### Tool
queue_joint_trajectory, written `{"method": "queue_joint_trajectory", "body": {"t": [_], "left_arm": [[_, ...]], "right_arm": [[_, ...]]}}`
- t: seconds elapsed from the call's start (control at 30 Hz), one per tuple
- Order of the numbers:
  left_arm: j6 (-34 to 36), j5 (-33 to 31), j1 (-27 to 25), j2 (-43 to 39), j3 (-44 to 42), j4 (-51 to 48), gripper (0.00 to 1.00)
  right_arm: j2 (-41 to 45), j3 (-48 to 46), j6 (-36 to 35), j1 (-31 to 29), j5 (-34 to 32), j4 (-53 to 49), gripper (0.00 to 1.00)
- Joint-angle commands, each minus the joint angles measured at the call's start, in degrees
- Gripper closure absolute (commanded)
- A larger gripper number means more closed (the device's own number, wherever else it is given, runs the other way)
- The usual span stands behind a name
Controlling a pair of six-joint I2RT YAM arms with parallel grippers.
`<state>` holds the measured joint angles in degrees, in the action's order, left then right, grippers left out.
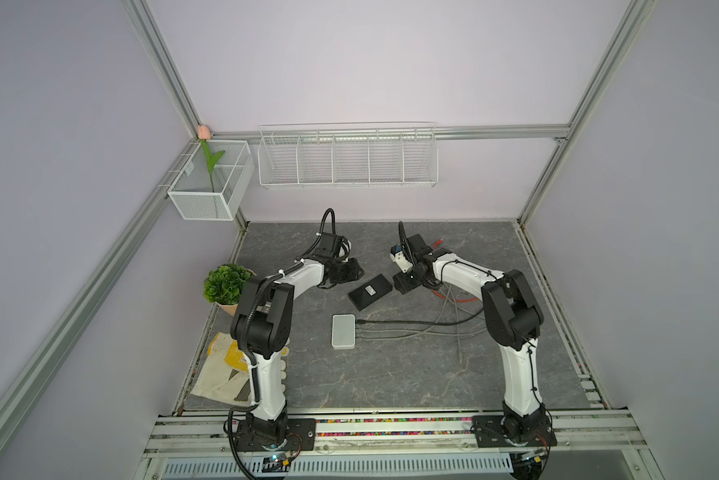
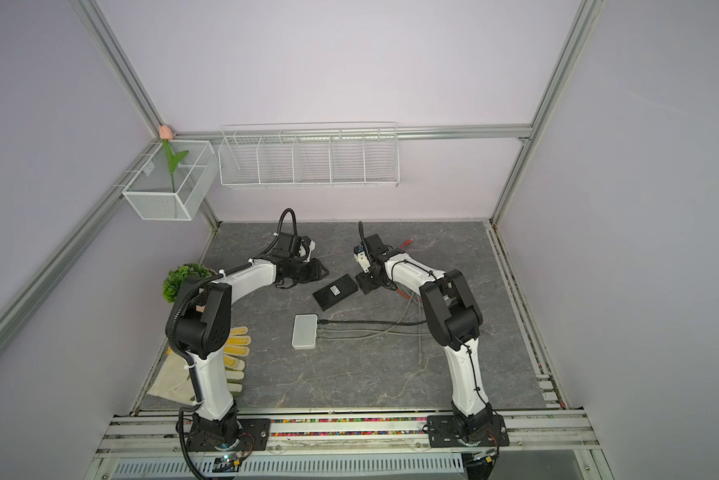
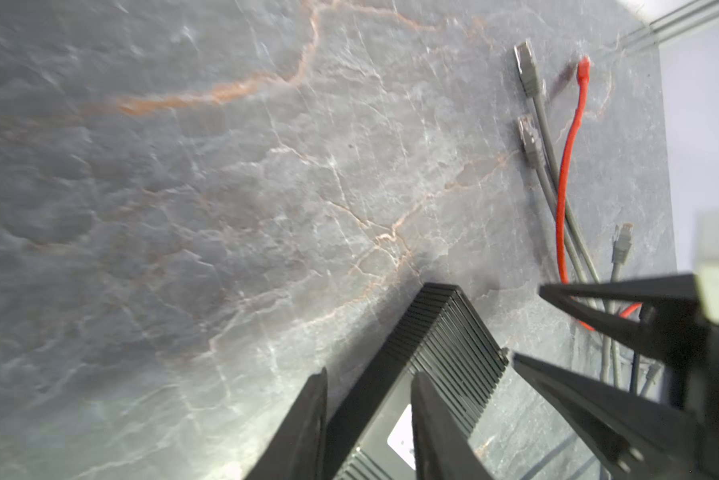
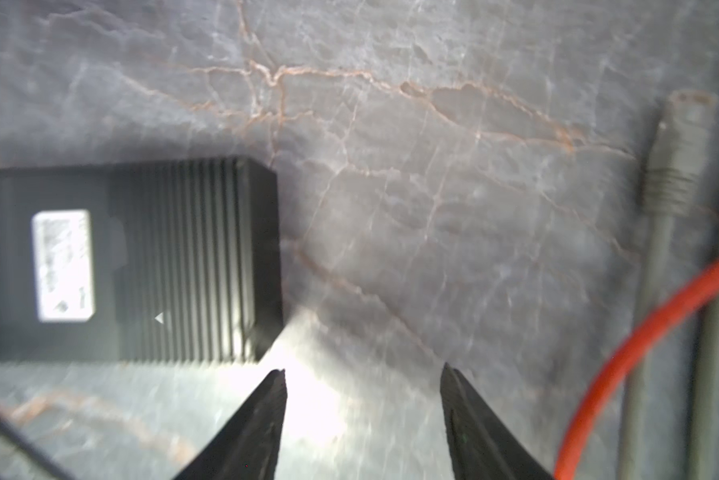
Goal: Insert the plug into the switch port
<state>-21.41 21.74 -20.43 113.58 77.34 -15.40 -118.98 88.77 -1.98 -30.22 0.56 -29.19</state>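
Got the left tool [image 3: 370, 372] part-open above the black finned box [image 3: 445, 328], gripping nothing; right tool [image 4: 364, 368] part-open, empty, between that box and a red cable [image 4: 623, 353].

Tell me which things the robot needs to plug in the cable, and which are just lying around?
For the job: black switch, grey plugs, red plug; maybe the white box, already cabled.
Just lying about: potted plant, gloves, tulip, wire baskets.
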Motion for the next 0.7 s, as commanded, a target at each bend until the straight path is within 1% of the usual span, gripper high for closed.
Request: {"method": "queue_joint_trajectory", "body": {"t": [0.0, 0.1, 0.23, 0.53, 0.67], "left_arm": [[0.83, 0.58, 0.74, -1.08, -0.65, 1.00, 0.65], [0.46, 1.24, 0.65, -1.16, -2.28, 2.62, 0.65], [-0.37, 1.82, 0.48, -1.51, -5.42, 5.21, 0.66], [-2.16, 2.65, 0.34, -4.38, -12.54, 10.07, 0.66], [-3.45, 2.96, 0.12, -7.04, -16.33, 12.58, 0.66]], "right_arm": [[3.72, -2.70, 1.93, -0.83, -0.41, 1.02, 0.37], [3.39, -3.38, 2.23, -2.06, 0.07, 1.33, 0.37], [1.23, -1.99, 2.75, -3.62, 0.29, 1.26, 0.38], [-5.03, 4.46, 2.79, -4.59, -0.92, -0.80, 0.38], [-7.05, 6.85, 2.59, -4.76, -0.57, -1.09, 0.38]]}}
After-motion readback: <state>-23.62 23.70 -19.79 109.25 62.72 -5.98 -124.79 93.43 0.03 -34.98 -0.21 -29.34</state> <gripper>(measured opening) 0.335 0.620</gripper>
